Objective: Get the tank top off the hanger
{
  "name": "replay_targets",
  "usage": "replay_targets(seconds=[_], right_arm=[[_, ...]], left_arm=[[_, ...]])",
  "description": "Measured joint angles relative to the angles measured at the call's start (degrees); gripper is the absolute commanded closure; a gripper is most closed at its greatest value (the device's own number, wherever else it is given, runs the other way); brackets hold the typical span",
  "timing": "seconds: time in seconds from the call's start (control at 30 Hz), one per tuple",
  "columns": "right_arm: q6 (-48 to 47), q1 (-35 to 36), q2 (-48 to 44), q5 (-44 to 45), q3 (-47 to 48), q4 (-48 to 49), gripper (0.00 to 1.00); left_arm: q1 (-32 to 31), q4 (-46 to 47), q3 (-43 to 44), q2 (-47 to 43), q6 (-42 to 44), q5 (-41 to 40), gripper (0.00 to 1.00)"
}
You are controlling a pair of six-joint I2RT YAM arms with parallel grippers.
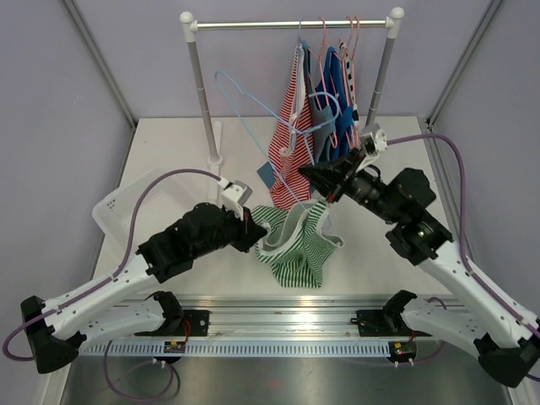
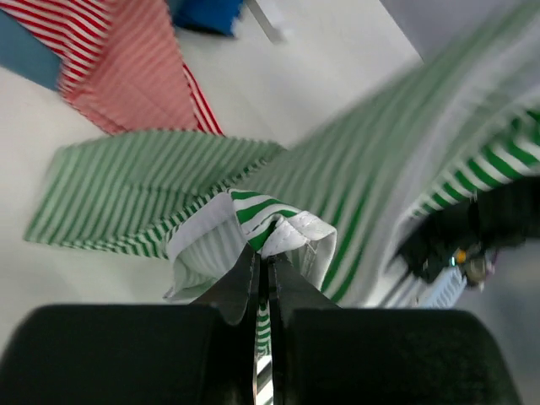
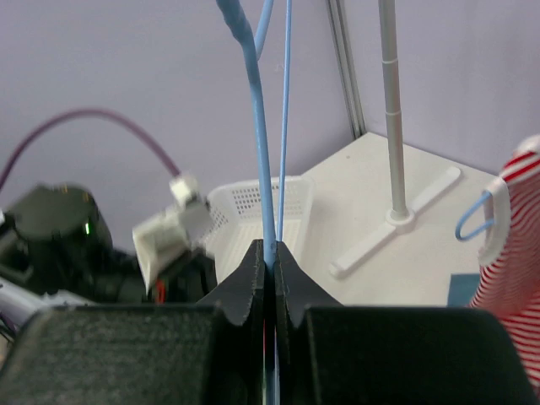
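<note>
Left gripper [image 2: 263, 253] is shown clamped on the green-striped tank top [image 1: 295, 249], bunched near the blue hanger [image 3: 260, 152], which is pinched by the right gripper [image 3: 270, 249]; fabric is best drawn off slowly against a braced hanger.

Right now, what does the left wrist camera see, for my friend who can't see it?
The left gripper pinches a bunched fold of the green striped tank top, above the white table. A red striped top shows at upper left.
</note>
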Motion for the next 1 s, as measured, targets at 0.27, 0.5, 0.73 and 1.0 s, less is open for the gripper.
replay_targets(seconds=[0.27, 0.5, 0.73, 1.0], right_arm=[[3.5, 0.04, 10.8, 1.38, 1.38, 15.58, 1.0], [4.52, 0.52, 18.47, 7.98, 24.46, -5.79, 1.0], [5.49, 3.52, 25.42, 17.18, 38.51, -26.64, 1.0], [3.32, 6.71, 37.88, 28.28, 50.77, -41.77, 1.0]], left_arm=[[-5.03, 1.36, -12.15, 0.94, -0.17, 4.31, 1.0], [-8.04, -7.3, -10.73, 7.3, -4.48, -8.39, 0.78], [-10.21, -14.58, -5.49, 4.0, -6.8, -14.16, 0.01], [-10.47, -24.79, 5.25, -1.07, -7.13, -21.79, 0.01]])
